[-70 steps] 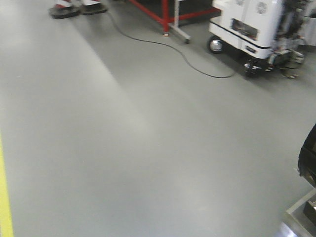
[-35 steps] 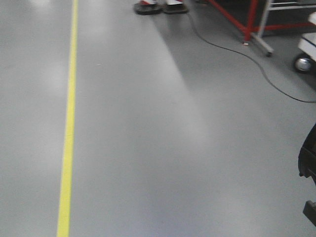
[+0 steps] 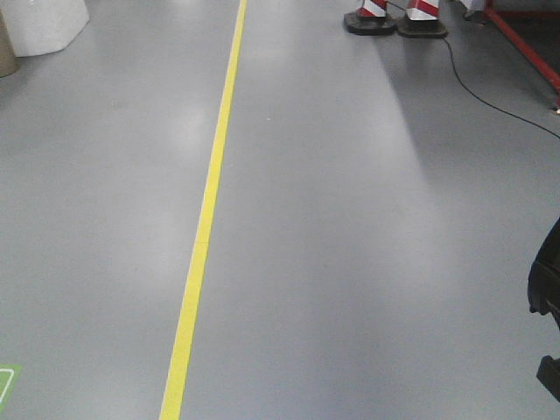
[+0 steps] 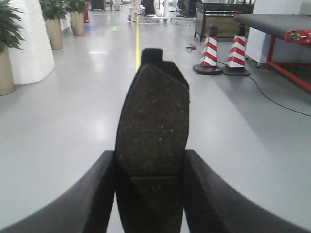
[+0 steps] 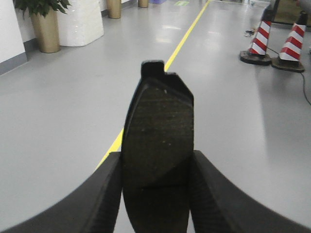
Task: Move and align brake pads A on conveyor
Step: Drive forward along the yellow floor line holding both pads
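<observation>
While carried in the left gripper (image 4: 150, 160), pinched on both long edges by two black fingers (image 4: 92, 194): brake pad A (image 4: 153, 121), dark and speckled, standing on end with its flat face toward the left wrist camera. Lower end sunk between the fingers, notched upper end free. Fingers clenched, touching the pad on either side. Held in the air over the grey floor (image 4: 58, 136), well apart from the conveyor (image 4: 277, 22).

Conveyor far off at the right of that view: dark belt with a red side edge, on a red frame (image 4: 269, 51). Near the frame's leg, two red-and-white striped cones (image 4: 210, 48), side by side on black bases, with a black cable (image 4: 279, 101) trailing over the floor beside them. Running away down the floor, a yellow line (image 4: 137, 43). Along the floor's left edge, potted plants (image 4: 54, 34) and a white block (image 4: 34, 48).

Same grasp in the right gripper (image 5: 155, 160): second brake pad A (image 5: 158, 126), also on end, squeezed between two black fingers clenched against its long edges, notch at the top. Likewise in the air above the floor, directly over the yellow line in the right wrist view, striped cones well apart from it at the upper right.

From the front camera, floor, yellow line, cone bases, cable, a corner of red frame, and a green floor mark (image 3: 7, 385) at the lower left corner. At the right edge, a dark shape (image 3: 547, 289), too cropped to identify.
</observation>
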`<state>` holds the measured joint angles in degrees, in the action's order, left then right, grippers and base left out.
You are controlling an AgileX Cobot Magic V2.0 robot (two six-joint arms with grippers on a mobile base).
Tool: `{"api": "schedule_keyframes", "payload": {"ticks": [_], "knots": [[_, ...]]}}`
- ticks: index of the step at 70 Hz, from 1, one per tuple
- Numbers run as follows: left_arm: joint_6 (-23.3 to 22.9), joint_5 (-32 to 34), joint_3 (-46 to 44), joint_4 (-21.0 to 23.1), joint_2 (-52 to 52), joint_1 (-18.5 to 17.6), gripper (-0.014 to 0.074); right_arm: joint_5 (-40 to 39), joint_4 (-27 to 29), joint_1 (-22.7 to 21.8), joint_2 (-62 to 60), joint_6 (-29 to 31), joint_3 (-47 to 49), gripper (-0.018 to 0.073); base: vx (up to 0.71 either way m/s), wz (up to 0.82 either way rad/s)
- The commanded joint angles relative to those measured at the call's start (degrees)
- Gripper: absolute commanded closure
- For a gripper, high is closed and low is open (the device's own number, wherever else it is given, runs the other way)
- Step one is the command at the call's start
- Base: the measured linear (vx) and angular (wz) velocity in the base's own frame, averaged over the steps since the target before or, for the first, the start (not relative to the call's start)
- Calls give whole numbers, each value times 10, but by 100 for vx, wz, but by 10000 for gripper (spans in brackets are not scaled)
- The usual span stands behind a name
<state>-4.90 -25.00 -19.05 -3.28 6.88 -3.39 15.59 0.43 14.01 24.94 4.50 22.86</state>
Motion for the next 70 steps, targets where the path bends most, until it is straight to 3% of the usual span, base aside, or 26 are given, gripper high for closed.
{"api": "schedule_keyframes", "payload": {"ticks": [1,70], "knots": [[0,54,-15,1,9,-1,450,-58,-4,0,0,0,17,563,31,22],[0,54,-15,1,9,-1,450,-56,-4,0,0,0,17,563,46,0]]}}
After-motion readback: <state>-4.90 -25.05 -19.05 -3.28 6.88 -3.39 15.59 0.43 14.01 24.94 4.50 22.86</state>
